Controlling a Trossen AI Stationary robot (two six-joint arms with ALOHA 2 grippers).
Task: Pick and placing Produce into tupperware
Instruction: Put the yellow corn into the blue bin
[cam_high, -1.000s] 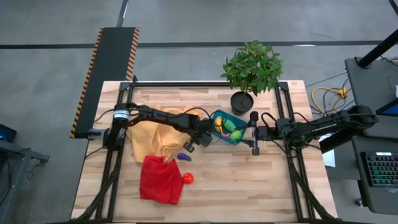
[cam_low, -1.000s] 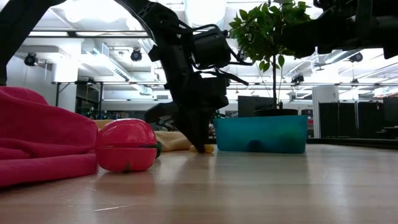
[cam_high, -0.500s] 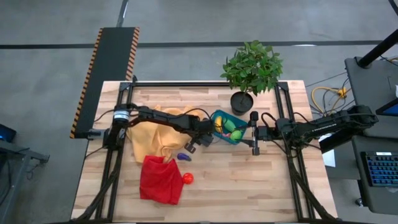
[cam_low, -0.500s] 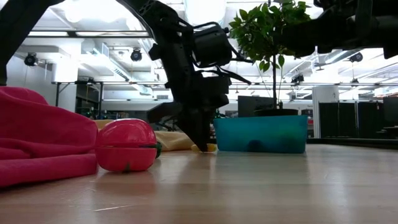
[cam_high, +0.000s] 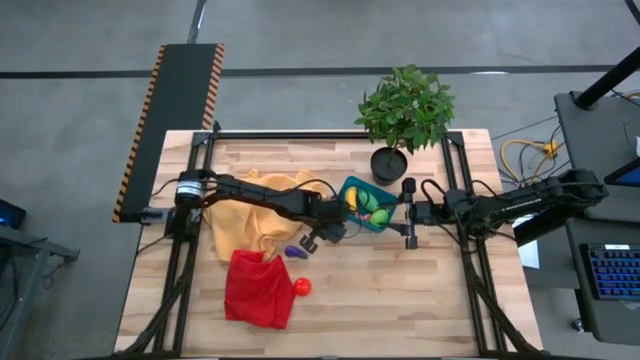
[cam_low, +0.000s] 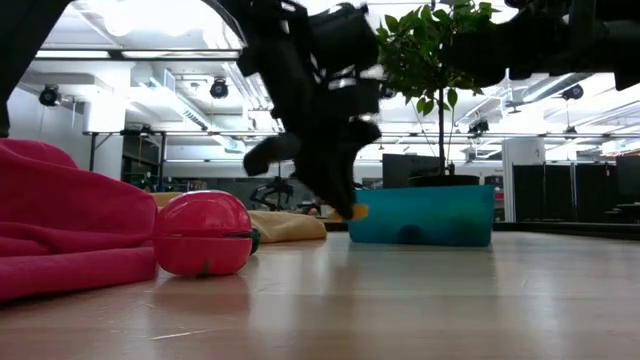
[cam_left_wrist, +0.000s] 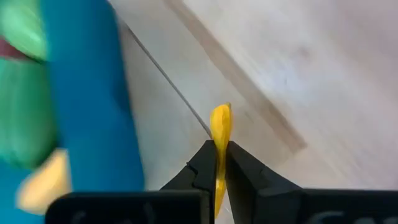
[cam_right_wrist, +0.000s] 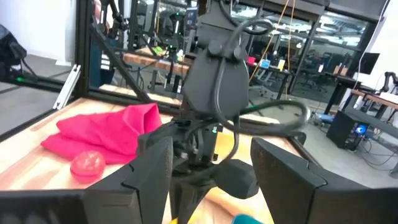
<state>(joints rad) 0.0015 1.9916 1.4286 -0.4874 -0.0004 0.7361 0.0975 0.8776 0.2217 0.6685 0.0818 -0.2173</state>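
**Left end effector lifts a yellow piece beside the tupperware**

Compared with one second ago, the left end effector (cam_low: 345, 205) has risen from the tabletop (cam_high: 400, 290). Before, its fingertips stood on the wood just in front of the blue-teal tupperware (cam_low: 420, 215); now they hang above the surface, below the container's rim, in the low view. In the high view the arm has also shifted a little toward the container's near corner (cam_high: 335, 228).

The left end effector is clenched on a thin yellow piece (cam_left_wrist: 219, 134), which stands upright between the two dark fingers (cam_left_wrist: 200, 171) and sticks out past their tips. It is probably the banana, but the view shows only a narrow edge, so I cannot be sure. The piece is just beside the outer wall of the tupperware, not inside it.

The right end effector (cam_high: 408, 214) waits near the other side of the container, its fingers standing apart and holding nothing.

Inside the tupperware (cam_high: 372, 192) lie green pieces (cam_high: 378, 215) and something yellow. The purple piece (cam_high: 294, 251) rests on the tabletop near the red cloth (cam_high: 258, 290), and the red round one (cam_high: 301, 287) lies just beside that cloth.

No readable writing or label shows on any of these things.
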